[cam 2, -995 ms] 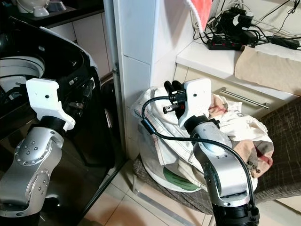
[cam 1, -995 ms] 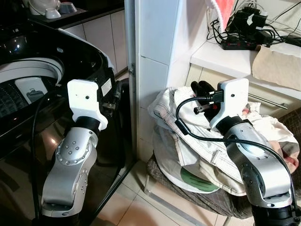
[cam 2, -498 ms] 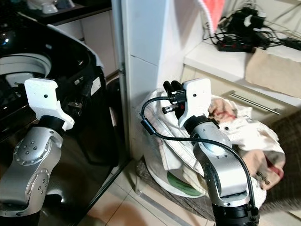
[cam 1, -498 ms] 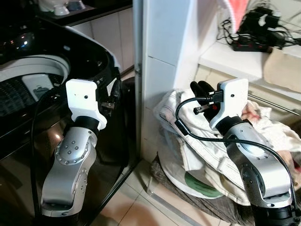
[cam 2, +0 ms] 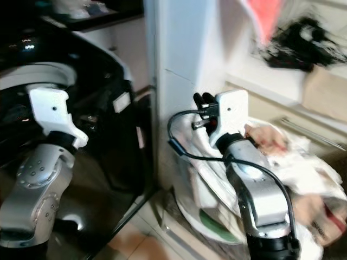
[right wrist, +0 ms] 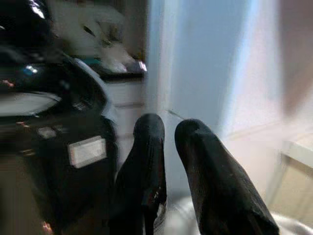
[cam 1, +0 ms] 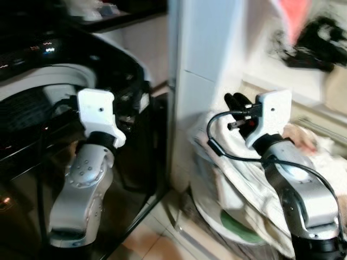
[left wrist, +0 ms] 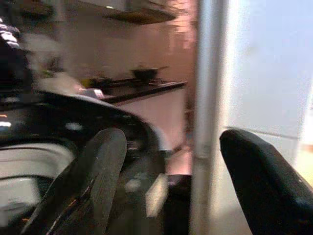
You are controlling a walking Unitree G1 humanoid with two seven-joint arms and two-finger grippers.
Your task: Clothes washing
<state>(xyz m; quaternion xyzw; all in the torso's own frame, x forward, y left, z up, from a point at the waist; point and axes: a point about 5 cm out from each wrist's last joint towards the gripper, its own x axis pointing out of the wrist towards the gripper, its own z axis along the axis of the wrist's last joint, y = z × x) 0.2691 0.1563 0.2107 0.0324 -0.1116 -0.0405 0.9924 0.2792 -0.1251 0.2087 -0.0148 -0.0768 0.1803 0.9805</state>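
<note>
A black top-loading washing machine (cam 1: 127, 73) stands on the left with its pale drum ring (cam 1: 38, 81) showing. On the right, a heap of white and patterned laundry (cam 1: 241, 176) fills a basket. My left gripper (left wrist: 171, 142) is raised before the machine's corner, fingers wide apart and holding nothing. My right gripper (cam 1: 236, 101) hovers over the far edge of the laundry heap, and its two fingers (right wrist: 149, 147) are pressed close with nothing between them. Both eye views are blurred.
A white tiled pillar (cam 1: 200, 65) rises between the machine and the basket. Behind the laundry runs a counter (cam 2: 271, 89) with a tangle of black cables (cam 1: 317, 46) and a red cloth (cam 1: 295, 21) hanging above. Tiled floor (cam 1: 157, 244) lies below.
The whole picture has slid to the right and blurred, so the camera has turned left toward the machine. Both arms keep the same pose and the grippers have not changed.
</note>
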